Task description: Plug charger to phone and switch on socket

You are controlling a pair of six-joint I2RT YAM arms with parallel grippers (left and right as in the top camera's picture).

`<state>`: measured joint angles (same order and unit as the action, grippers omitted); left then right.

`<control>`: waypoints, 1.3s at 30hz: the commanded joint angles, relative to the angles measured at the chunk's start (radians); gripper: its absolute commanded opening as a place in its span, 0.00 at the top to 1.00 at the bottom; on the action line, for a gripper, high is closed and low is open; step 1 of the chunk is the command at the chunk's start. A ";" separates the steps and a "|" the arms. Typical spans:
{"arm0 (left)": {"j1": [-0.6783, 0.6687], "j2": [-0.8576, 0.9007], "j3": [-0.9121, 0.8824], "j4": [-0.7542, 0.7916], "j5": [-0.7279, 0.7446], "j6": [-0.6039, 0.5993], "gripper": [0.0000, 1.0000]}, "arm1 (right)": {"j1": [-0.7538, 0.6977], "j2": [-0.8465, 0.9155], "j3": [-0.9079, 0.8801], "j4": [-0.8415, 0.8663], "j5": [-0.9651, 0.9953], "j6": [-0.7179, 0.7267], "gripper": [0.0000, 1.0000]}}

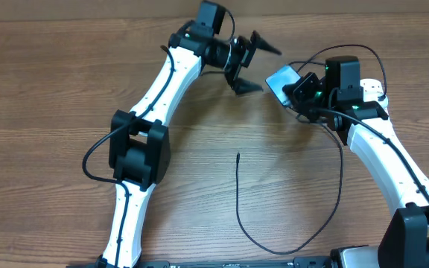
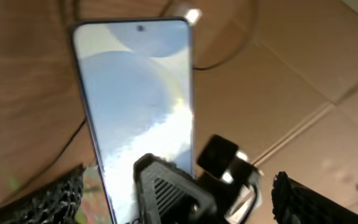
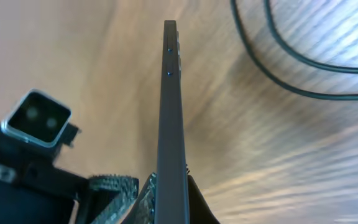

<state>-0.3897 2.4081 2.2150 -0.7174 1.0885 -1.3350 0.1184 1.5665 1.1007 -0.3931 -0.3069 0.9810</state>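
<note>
The phone (image 1: pixel 280 79) has a light blue lit screen and is held at the back right by my right gripper (image 1: pixel 296 91), which is shut on it. In the right wrist view the phone (image 3: pixel 171 118) shows edge-on between the jaws (image 3: pixel 171 202). My left gripper (image 1: pixel 263 68) is open just left of the phone, its fingers spread wide. In the left wrist view the phone's screen (image 2: pixel 135 93) fills the middle between those fingers (image 2: pixel 185 208). The charger (image 1: pixel 237 186) is a thin black cable lying in a loop on the table, with its tip free. The socket is out of view.
The wooden table (image 1: pixel 51 89) carries both arms. More black cable (image 3: pixel 291 59) lies on the wood beside the phone. A cardboard-coloured surface (image 2: pixel 303 87) shows behind the phone in the left wrist view.
</note>
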 commanded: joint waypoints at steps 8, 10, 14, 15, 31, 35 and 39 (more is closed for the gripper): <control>0.003 -0.090 0.027 0.116 -0.014 0.026 0.00 | -0.004 -0.004 0.018 0.211 -0.093 0.357 0.96; 0.005 -0.090 0.027 0.129 -0.014 0.026 0.00 | -0.004 -0.004 0.018 0.255 -0.091 0.362 0.96; 0.011 -0.090 0.027 0.148 -0.015 0.016 0.00 | -0.004 -0.004 0.018 0.357 -0.085 0.363 0.96; 0.011 -0.090 0.027 0.152 -0.014 0.011 0.00 | -0.004 -0.004 0.018 0.379 -0.080 0.363 0.96; 0.009 -0.090 0.027 0.337 -0.129 -0.105 0.00 | -0.003 -0.004 0.018 0.539 -0.179 0.600 0.96; 0.010 -0.090 0.026 0.367 -0.164 -0.156 0.00 | -0.003 -0.004 0.018 0.584 -0.185 0.651 0.96; 0.009 -0.090 0.026 0.445 -0.216 -0.155 0.00 | -0.002 -0.004 0.018 0.583 -0.193 0.709 0.96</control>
<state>-0.3843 2.3512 2.2200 -0.3042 0.9318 -1.4631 0.1184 1.5723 1.1007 0.1703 -0.4747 1.6222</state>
